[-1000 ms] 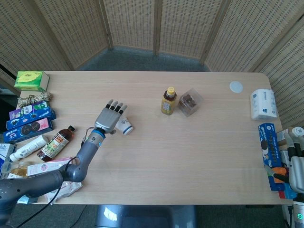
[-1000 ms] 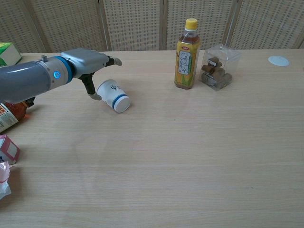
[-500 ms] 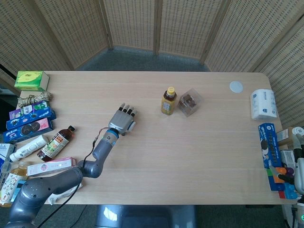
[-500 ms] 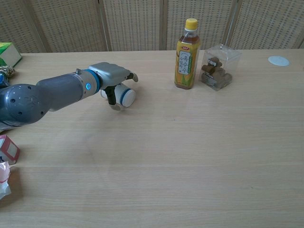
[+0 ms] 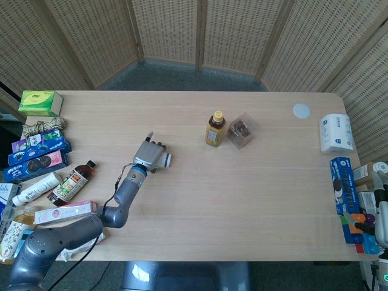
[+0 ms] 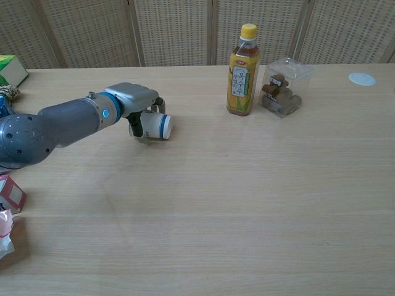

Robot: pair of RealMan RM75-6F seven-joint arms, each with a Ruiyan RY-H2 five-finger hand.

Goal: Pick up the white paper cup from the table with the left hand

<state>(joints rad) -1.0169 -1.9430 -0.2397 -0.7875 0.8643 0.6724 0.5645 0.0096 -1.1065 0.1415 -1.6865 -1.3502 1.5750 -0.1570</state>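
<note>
Left robot hand (image 6: 137, 106) lay over the cup (image 6: 155, 125), its fingers curled down around the cup's body so that it gripped it; the head view showed the same robot hand (image 5: 150, 156) with the cup (image 5: 164, 160) poking out at its right side. The cup lay on its side, its blue-banded end pointing right, low at the desk (image 6: 247, 203) surface, and whether it touched the wood could not be told. It sat left of centre on the desk, well apart from the bottle (image 6: 242, 70) and the clear box (image 6: 282, 87), which stood just beside each other further back. A white lid (image 6: 361, 78) lay near the far right edge. Boxes, tubes and a dark bottle (image 5: 72, 182) crowded the left edge in the head view. Right robot hand (image 5: 382, 209) showed only in part at the right border of the head view, off the desk, and its state could not be told.
</note>
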